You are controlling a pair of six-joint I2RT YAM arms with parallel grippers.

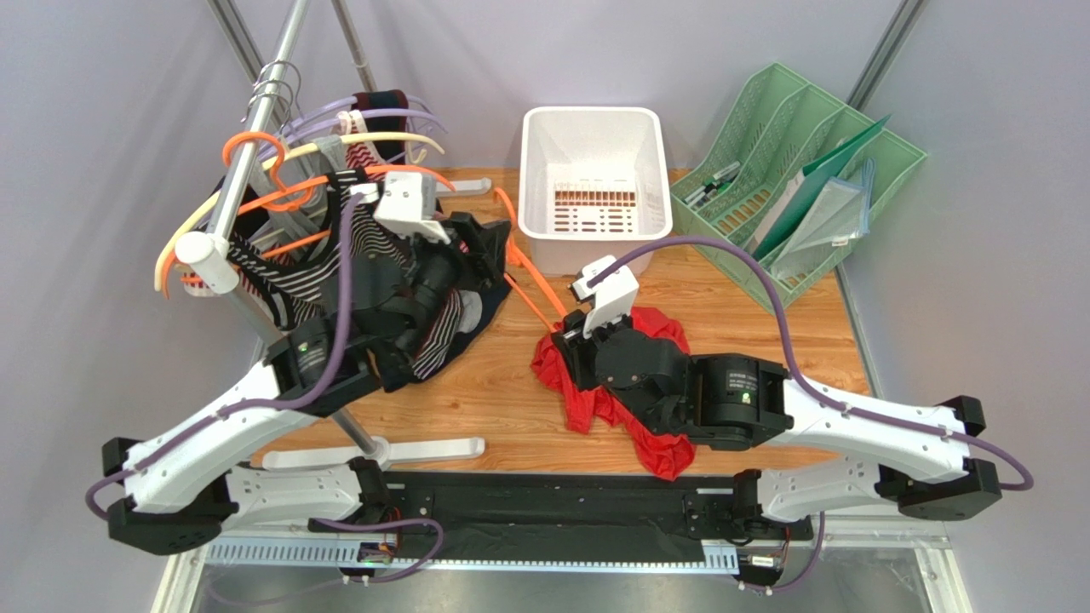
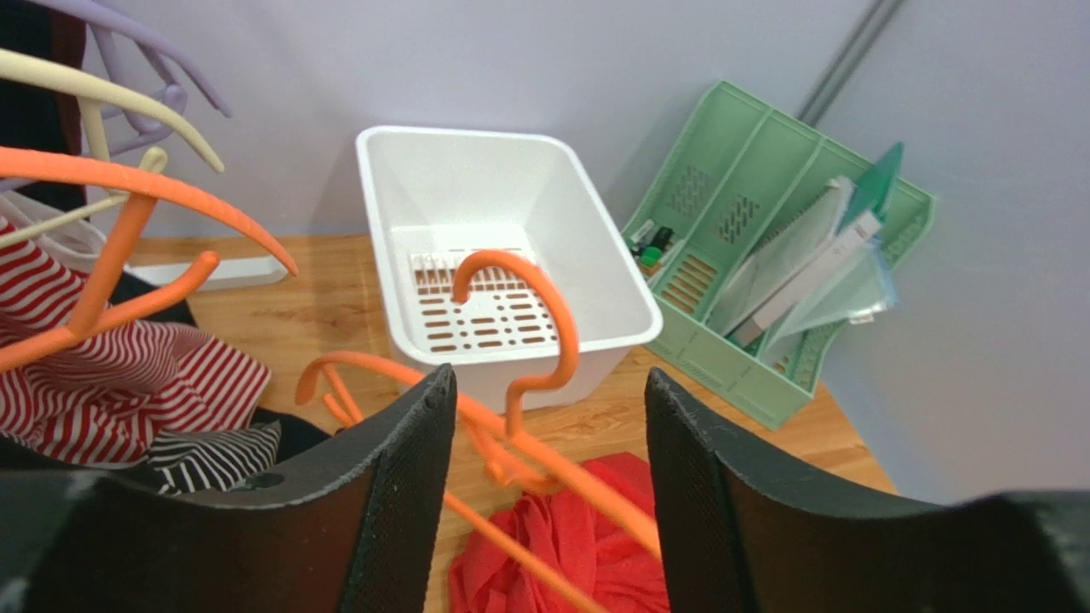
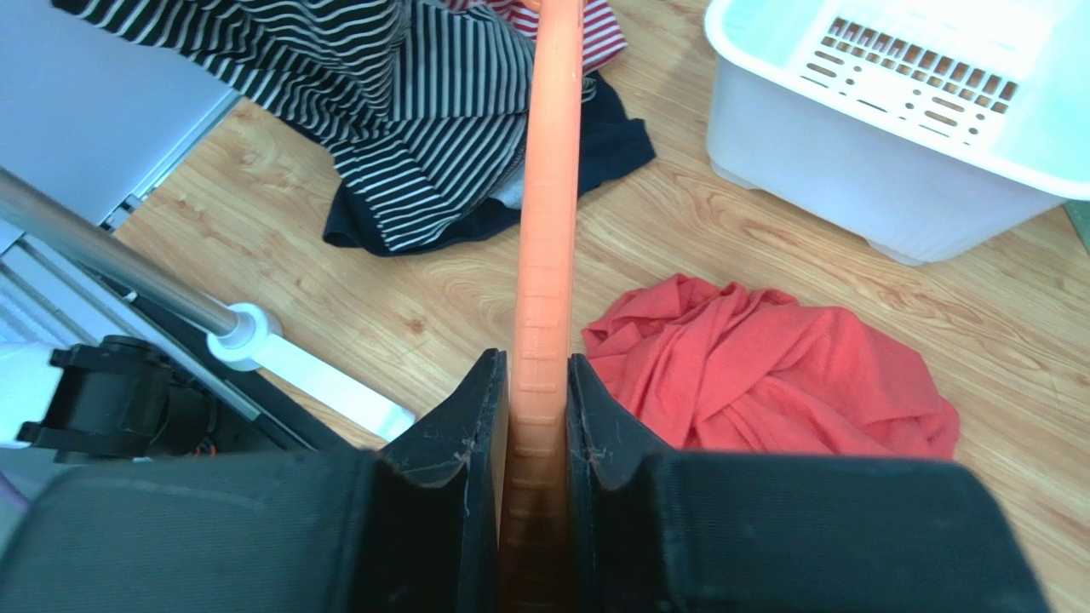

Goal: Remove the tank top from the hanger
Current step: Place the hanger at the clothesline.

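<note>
Tank top [image 1: 659,450] of crumpled red fabric lies at centre of the overhead view on the wooden table [image 1: 486,383], under my right gripper [image 1: 564,348]. The thin orange plastic hanger [image 1: 531,287] seems clear of it.

Left wrist view: my left gripper [image 2: 550,383] stands parted, and the hanger's hook shows between the fingers.

Right wrist view: my right jaws clamp the hanger's bar, and the tank top lies at lower right.

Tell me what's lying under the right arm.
A crumpled red tank top lies on the table there. From above the arm covers its middle; only its edges show. The right gripper is shut on an orange hanger.
</note>
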